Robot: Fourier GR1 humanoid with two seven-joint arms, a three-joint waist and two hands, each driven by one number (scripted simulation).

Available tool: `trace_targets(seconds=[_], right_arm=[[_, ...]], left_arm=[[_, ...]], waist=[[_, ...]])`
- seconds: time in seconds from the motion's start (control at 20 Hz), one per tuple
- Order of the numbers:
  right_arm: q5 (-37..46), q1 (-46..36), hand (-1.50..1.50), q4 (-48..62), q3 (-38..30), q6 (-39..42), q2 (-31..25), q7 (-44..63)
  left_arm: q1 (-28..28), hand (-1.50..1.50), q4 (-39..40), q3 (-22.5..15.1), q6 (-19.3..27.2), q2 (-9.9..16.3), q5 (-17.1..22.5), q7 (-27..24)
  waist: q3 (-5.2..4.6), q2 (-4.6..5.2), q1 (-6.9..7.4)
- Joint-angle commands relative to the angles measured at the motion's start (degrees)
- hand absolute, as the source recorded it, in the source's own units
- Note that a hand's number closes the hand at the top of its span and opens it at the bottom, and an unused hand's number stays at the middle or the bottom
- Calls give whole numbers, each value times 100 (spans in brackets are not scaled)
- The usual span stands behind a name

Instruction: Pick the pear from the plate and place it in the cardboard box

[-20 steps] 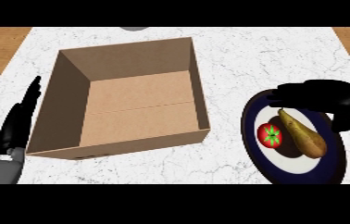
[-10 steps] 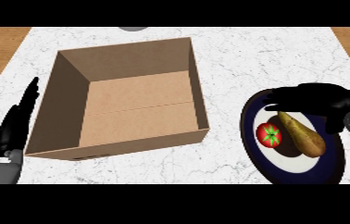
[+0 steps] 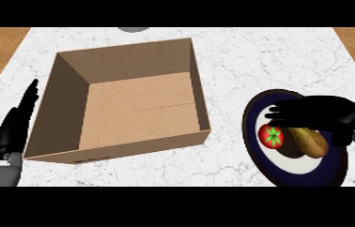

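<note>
Head view: pear (image 3: 310,141) under right robot hand (image 3: 320,113)

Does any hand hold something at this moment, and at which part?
Nothing is held yet. The right hand hovers over the pear's upper end on the plate; the left hand rests open.

White marbled counter (image 3: 263,62); wooden edges (image 3: 12,38)

Two black hands are seen. The right hand (image 3: 320,116) is shown as a matte black shape with thick, rounded fingers and a stubby thumb. The left hand (image 3: 17,125) is seen as slim, tapering black fingers. Below it, a short piece of smooth grey forearm (image 3: 8,169) is visible.
</note>
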Motion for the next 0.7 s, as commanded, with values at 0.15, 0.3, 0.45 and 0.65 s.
trace_targets(seconds=[0.15,0.3,0.45,0.65], right_arm=[[622,525,-150,-514,-101,272,28,320],[895,414,-150,-387,-72,434,315,606],[1166,346,-150,377,-197,-16,620,354],[1068,437,150,62,-434,-537,1040,572]], left_arm=[[64,0,-91,106,-65,-152,-214,68],[-100,0,131,186,-99,-230,-248,-44],[-155,0,38,368,-321,-132,-160,32],[77,0,-150,101,-69,-461,-456,4]], waist=[[3,7,12],[3,13,23],[5,18,44],[7,16,47]])
